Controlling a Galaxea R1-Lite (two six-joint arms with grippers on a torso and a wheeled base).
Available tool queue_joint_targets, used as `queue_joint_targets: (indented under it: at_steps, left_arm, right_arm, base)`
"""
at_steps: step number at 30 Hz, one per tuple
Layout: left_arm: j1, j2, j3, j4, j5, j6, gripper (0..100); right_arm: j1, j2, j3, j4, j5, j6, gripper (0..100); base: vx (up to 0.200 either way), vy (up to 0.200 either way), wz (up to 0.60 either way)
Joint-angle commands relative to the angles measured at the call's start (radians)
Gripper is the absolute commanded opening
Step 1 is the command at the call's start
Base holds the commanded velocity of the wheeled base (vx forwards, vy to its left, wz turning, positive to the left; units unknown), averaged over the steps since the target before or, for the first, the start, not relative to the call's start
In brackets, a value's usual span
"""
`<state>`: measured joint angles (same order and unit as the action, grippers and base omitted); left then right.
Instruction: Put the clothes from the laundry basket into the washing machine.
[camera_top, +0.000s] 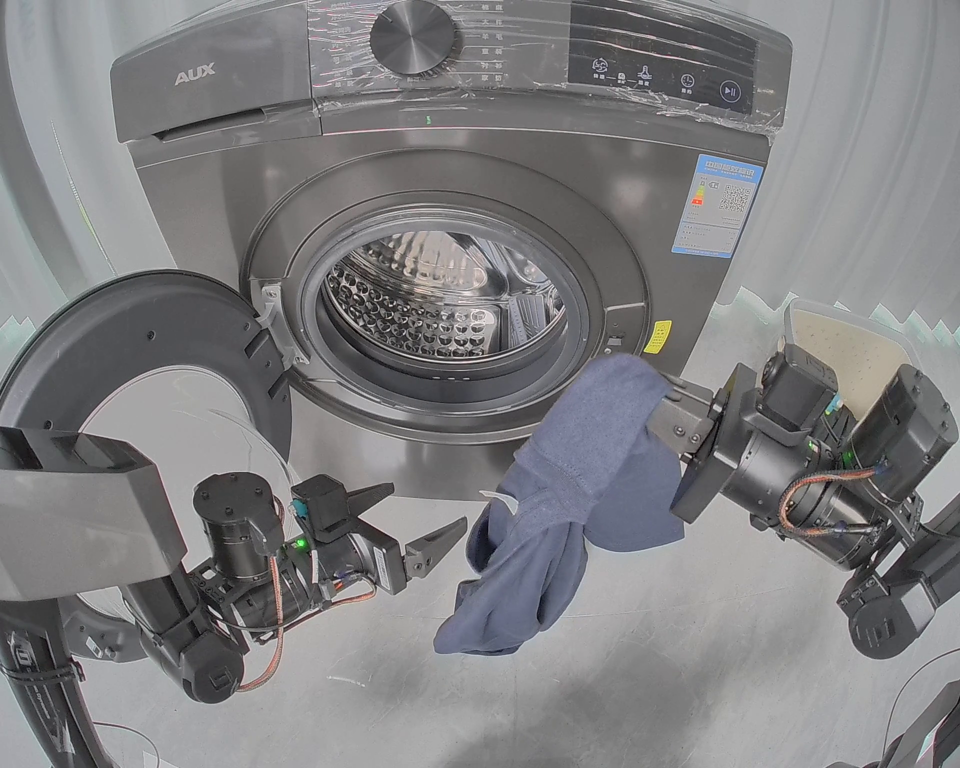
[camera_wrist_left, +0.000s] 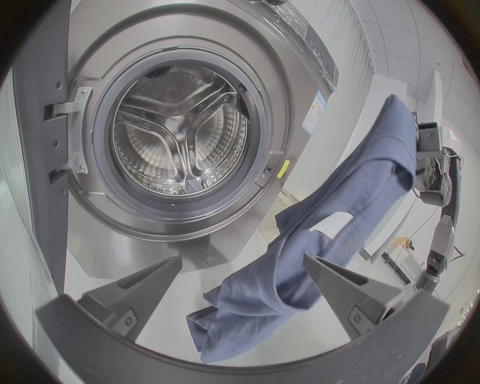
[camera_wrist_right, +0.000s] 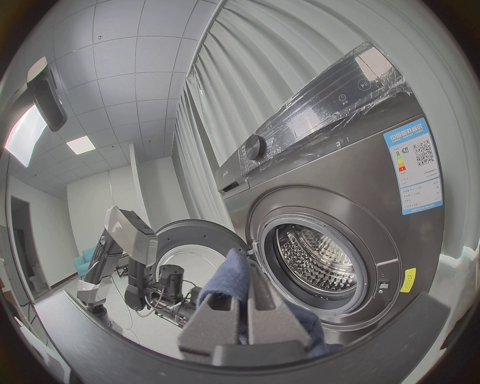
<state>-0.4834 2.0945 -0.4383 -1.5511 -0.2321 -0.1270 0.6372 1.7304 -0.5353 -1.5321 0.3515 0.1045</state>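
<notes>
A blue garment (camera_top: 560, 500) is clamped in the right gripper (camera_top: 672, 418) at centre right of the head view, below the open washing machine (camera_top: 600, 190) mouth. It is hung lengthwise from upper right to lower left. The laundry basket (camera_top: 850, 345) is seen at the right edge. The drum's paddles (camera_wrist_left: 200, 125) are revealed by the left wrist view. The left gripper (camera_top: 425, 512) is spread apart, empty.

Your right gripper (camera_top: 668, 418) was clamped on a blue garment (camera_top: 560, 480), which hung in front of the washing machine (camera_top: 560, 160), just below its drum (camera_top: 440, 290). The door (camera_top: 130, 340) stood wide open on your left. Your left gripper (camera_top: 428, 506) sat near the cloth, fingers parted.
</notes>
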Motion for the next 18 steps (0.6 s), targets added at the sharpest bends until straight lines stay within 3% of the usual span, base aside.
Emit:
queue_joint_targets:
  at_steps: [1, 4, 18]
  left_arm:
    - [-0.004, -0.019, 0.047, -0.001, -0.006, 0.006, 100]
    - [-0.026, -0.013, 0.084, -0.003, -0.007, 0.01, 100]
    - [-0.061, 0.085, 0.055, -0.001, -0.036, 0.024, 100]
  right_arm:
    - [-0.01, 0.04, -0.04, 0.004, -0.026, 0.0, 0]
    - [-0.005, 0.054, -0.071, 0.006, -0.055, 0.0, 0]
    - [0.001, 0.057, -0.098, 0.012, -0.057, 0.001, 0]
  base:
    - [0.0, 0.0, 0.0]
    - [0.0, 0.0, 0.0]
    - [0.0, 0.0, 0.0]
